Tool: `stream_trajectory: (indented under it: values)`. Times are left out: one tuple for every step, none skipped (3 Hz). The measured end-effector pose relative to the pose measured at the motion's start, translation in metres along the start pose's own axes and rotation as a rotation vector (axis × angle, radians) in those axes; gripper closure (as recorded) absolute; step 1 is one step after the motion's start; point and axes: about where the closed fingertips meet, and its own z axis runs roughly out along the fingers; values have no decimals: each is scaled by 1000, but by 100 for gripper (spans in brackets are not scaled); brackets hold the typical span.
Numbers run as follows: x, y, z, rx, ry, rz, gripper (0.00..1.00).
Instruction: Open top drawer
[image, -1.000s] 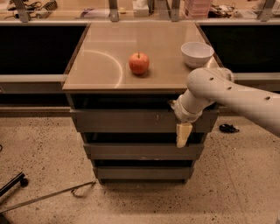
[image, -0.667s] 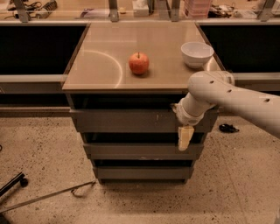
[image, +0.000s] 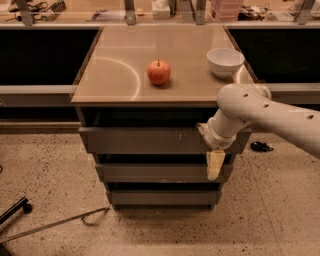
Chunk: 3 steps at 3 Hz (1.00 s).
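The top drawer (image: 145, 140) is the widest grey front, just under the tan countertop (image: 115, 75), with small white scratches right of centre. A dark gap shows above it. My gripper (image: 215, 165) hangs from the white arm (image: 260, 112) at the drawer's right end, its cream fingers pointing down in front of the middle drawer (image: 155, 172). The wrist sits against the top drawer's right part.
A red apple (image: 158, 72) and a white bowl (image: 225, 61) stand on the countertop. A third, lower drawer (image: 160, 198) is below. A metal rod (image: 55, 223) lies on the speckled floor at left; a small black object (image: 260, 146) lies at right.
The arm and gripper have shifted slightly right and down along the drawer fronts. The top drawer has slid out slightly.
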Motion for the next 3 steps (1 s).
stream_trajectory:
  values:
    - [-15,38,-25,-91,-48,4,0]
    - [-15,38,-25,-91,-48,4,0]
    - [-19,44,-19,-110,-44,-3,0]
